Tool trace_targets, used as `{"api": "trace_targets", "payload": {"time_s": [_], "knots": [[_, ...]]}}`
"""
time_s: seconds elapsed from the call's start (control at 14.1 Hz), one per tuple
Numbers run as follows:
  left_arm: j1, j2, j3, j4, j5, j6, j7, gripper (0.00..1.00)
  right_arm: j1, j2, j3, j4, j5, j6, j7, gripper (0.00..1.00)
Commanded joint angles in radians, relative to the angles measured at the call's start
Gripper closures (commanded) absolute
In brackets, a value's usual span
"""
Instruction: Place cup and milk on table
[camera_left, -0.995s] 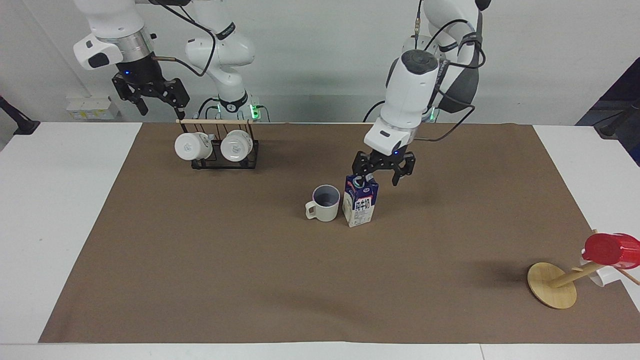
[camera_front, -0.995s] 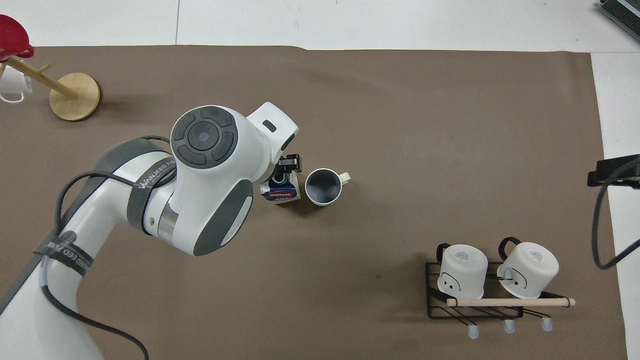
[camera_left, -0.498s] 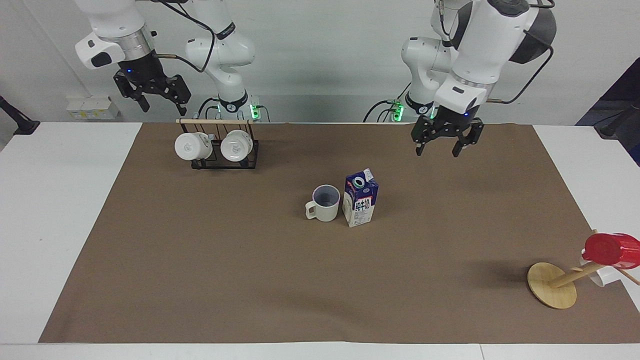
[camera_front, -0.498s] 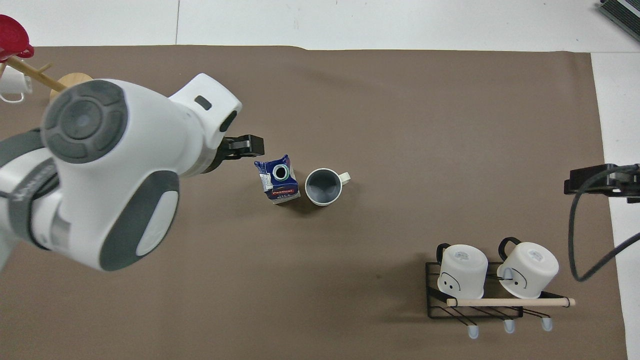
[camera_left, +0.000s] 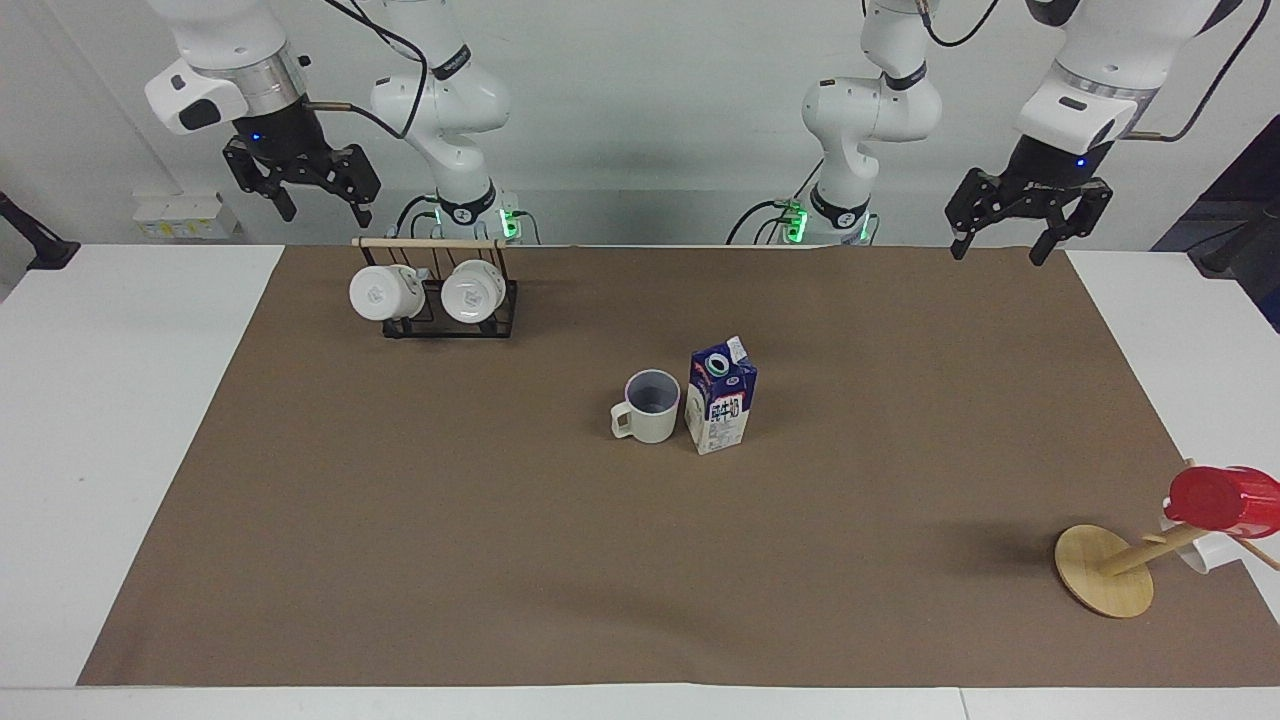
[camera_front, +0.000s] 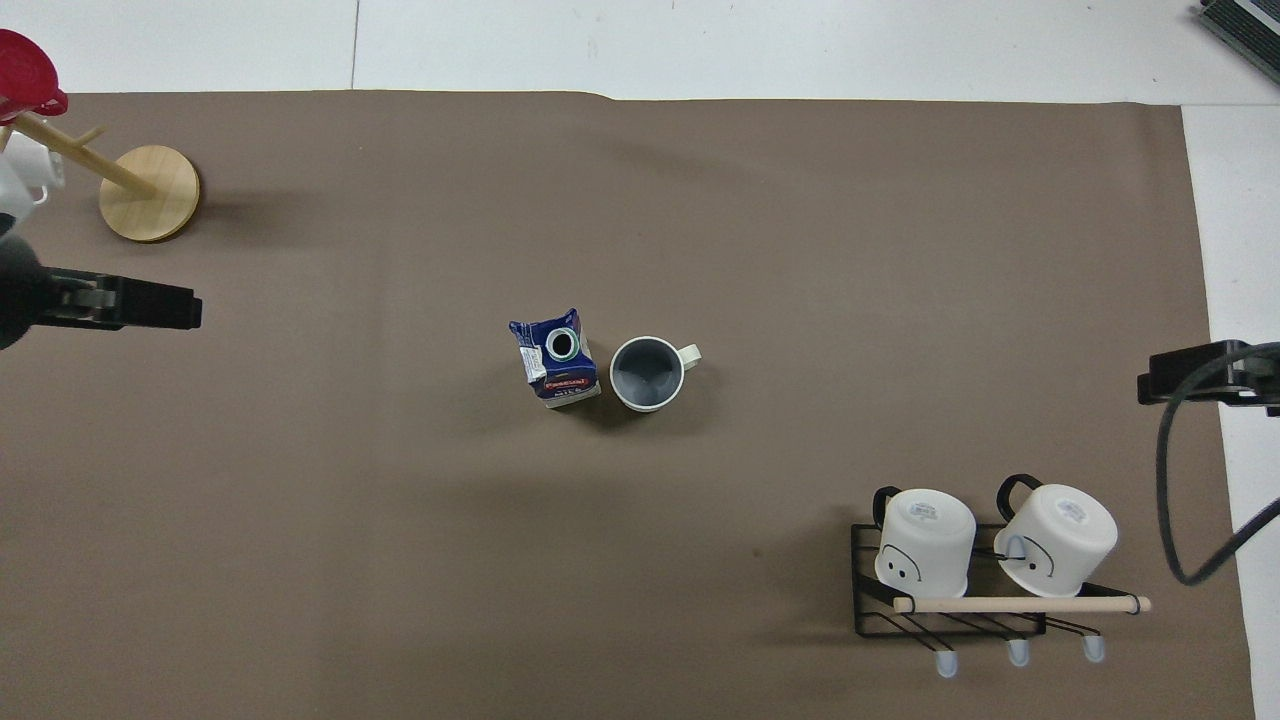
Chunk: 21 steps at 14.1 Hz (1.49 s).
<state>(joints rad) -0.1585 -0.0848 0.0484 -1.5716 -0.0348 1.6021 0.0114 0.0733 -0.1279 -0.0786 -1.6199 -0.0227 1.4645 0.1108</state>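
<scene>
We find the cup (camera_left: 647, 406) upright near the middle of the mat (camera_left: 400, 520), its handle turned toward the right arm's end of the table (camera_left: 130, 400). The milk (camera_left: 721, 396) stands upright just beside it, toward the left arm's end, cap on top. From the overhead view a thin gap seems to part the two; we cannot tell whether they touch. Both rest squarely, neither tilted.

We judge both placements done; what is left is to clear the arms without disturbing either item.

The left gripper (camera_left: 1013, 231) hangs high over the mat's corner at the robots' edge, toward its own base, fingers spread wide and holding nothing. The right gripper (camera_left: 315, 194) hangs above the rack (camera_left: 445, 310), equally wide and empty. That arm waits.

Procedure for the step in hand:
1. We keep both grippers raised and route any further travel along the robots' edge, never over the carton, which is tall and light and would topple at a brush.
2. We keep the right gripper above the rack's wooden rail (camera_left: 430, 242) and its two white mugs (camera_left: 385, 291).
3. We keep the left arm's path away from the upright stand (camera_left: 1105, 570) and red cup (camera_left: 1220, 500) at the mat's corner.
4. We confirm from both views that cup and milk remain upright.
</scene>
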Motion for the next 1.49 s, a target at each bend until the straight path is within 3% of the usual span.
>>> {"api": "trace_targets", "payload": {"time_s": [0.0,0.21,1.42], "knots": [[0.016,0.052,-0.012,0.077,0.004,-0.071,0.012,0.00,-0.003,0.002,0.000,0.006,0.007,-0.013,-0.014,0.00],[0.028,0.068,-0.015,0.110,0.006,-0.116,0.015,0.00,-0.004,0.002,0.000,0.006,0.007,-0.013,-0.011,0.00],[0.024,0.051,-0.015,0.088,0.035,-0.108,0.009,0.00,-0.010,-0.001,0.000,0.002,0.009,-0.010,-0.003,0.00]]}}
